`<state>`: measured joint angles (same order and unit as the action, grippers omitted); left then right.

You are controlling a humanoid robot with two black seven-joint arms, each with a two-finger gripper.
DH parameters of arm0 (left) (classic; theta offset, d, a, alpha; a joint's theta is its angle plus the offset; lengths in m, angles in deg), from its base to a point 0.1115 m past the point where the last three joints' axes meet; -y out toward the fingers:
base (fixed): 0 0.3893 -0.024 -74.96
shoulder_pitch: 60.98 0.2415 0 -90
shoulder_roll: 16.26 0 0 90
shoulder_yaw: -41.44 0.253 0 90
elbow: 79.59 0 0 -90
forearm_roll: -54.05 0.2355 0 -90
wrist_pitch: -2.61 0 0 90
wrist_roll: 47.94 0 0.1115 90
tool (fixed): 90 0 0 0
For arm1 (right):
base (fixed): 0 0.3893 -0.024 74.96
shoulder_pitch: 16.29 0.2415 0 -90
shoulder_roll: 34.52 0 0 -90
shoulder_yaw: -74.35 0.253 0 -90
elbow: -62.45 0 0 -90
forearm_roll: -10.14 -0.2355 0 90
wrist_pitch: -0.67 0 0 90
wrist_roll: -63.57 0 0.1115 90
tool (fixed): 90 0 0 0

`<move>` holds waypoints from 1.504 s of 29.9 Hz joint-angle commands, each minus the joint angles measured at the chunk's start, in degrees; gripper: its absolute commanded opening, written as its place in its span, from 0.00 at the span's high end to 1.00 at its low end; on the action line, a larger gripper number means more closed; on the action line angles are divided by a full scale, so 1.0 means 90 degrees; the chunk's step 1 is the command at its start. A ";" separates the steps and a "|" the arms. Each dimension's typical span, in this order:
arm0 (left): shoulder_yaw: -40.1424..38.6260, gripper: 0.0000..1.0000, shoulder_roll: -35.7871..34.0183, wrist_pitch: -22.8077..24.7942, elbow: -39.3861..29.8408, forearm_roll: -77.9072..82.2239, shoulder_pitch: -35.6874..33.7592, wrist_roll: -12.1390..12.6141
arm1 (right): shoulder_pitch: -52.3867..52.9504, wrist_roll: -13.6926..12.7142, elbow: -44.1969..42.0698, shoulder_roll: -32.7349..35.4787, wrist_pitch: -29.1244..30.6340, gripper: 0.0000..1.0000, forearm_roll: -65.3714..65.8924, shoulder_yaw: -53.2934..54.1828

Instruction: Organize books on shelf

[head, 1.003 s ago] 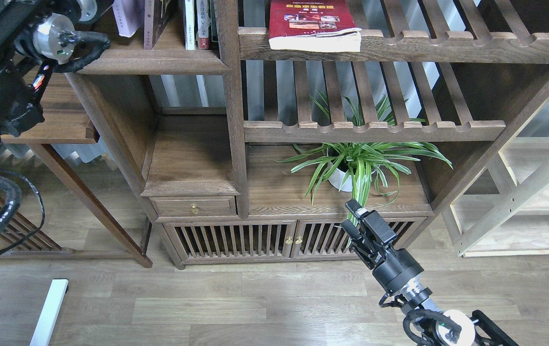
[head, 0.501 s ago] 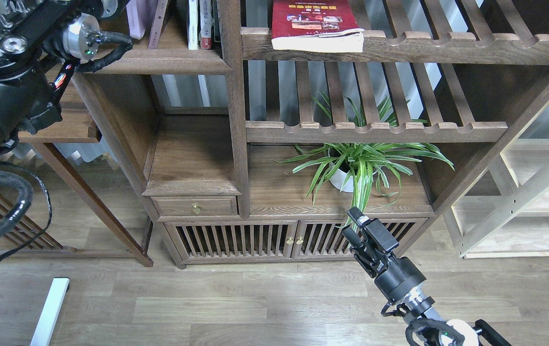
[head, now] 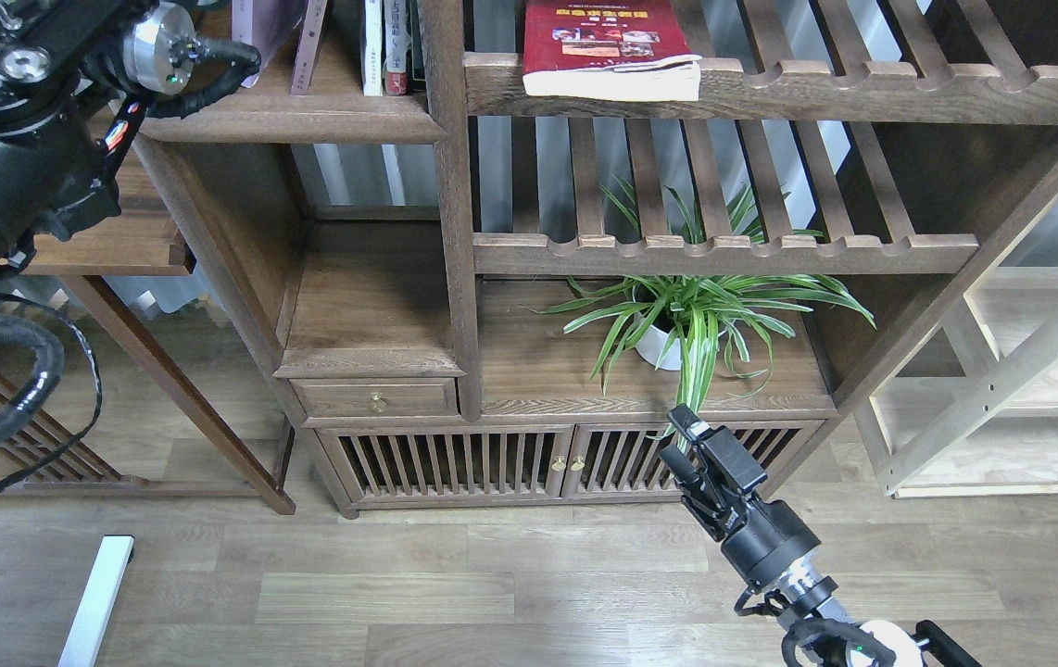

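Up on the solid shelf (head: 307,125) at top left, the books (head: 371,46) stand much as half a second ago, while the pale lilac book (head: 256,28) leans nearer the left arm, whose gripper lies out of view. Low down, the right gripper (head: 682,440) has barely shifted, its jaws indistinct, near the potted plant (head: 686,315). The red book (head: 608,51) lies unmoved on the slatted rack (head: 862,88).

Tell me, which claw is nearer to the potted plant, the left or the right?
The right claw. It is just below and in front of the potted plant, near its hanging leaf tips. The left arm reaches up to the top left, by the standing books; its claw is out of view.
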<state>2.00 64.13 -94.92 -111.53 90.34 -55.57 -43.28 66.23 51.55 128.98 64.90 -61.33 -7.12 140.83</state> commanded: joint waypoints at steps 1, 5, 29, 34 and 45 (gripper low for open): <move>-0.0013 0.43 -0.0026 0.0007 0.0004 0.0001 -0.0181 -0.0009 | 0.0000 -0.0012 0.0000 0.0008 0.0000 0.07 0.0003 -0.0004; -0.0032 0.37 -0.0045 0.0016 -0.0044 -0.0009 -0.0318 -0.0194 | 0.0000 -0.0002 -0.0001 0.0018 0.0000 0.06 0.0003 0.0035; -0.0930 0.02 -0.1958 0.0552 -0.3745 -0.1112 0.1487 -0.2234 | 0.0088 -0.0012 0.0048 -0.0109 0.0000 0.05 0.0013 0.0074; -0.1399 0.01 -0.2427 0.2708 -0.3941 -0.1229 0.2249 -0.2850 | 0.0312 -0.0022 0.0058 -0.0100 0.0000 0.04 0.0023 0.0084; -0.1849 0.01 -0.1706 0.3948 -0.4029 -0.3082 0.2865 -0.2881 | 0.0810 -0.0041 0.0439 0.0135 0.0000 0.05 0.0238 0.0162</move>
<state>-14.79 46.23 -59.44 -147.52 68.86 -30.30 -70.39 72.25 51.19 131.52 66.25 -61.33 -5.33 142.25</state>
